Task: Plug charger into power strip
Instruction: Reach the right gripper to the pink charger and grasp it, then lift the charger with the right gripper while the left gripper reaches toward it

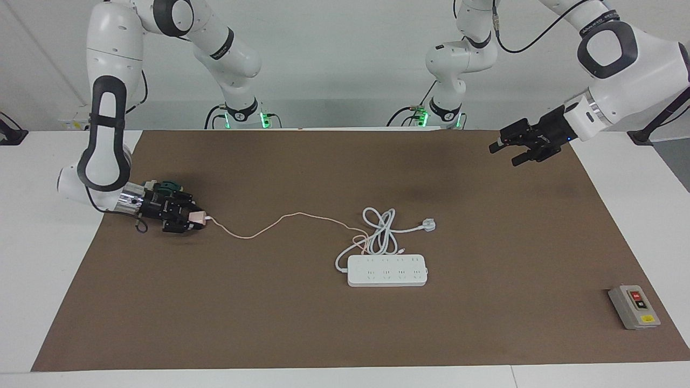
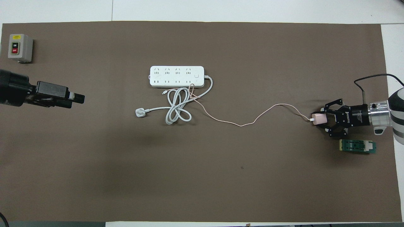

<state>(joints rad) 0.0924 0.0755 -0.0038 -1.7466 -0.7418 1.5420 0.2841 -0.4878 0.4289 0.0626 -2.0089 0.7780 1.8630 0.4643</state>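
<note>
So far: right tool point(image 1: 190, 218) clamped on charger point(image 1: 198, 217) at right arm's end of surface | left tool point(image 1: 512, 148) open, waiting aloft | power strip point(image 1: 387, 270) mid-surface, well apart, unplugged | carry and insertion remain.

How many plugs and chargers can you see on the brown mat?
2: the pink charger, in the right gripper at the right arm's end, and the white plug, lying beside the coiled cord mid-mat.

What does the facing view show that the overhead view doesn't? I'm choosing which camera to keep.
Facing only: most of both arms, with their bases, and the left gripper raised in the air.
Overhead only: the green block in full beside the right gripper.
Both: the right gripper shut on the charger, its cable running to the power strip, and the grey box.
</note>
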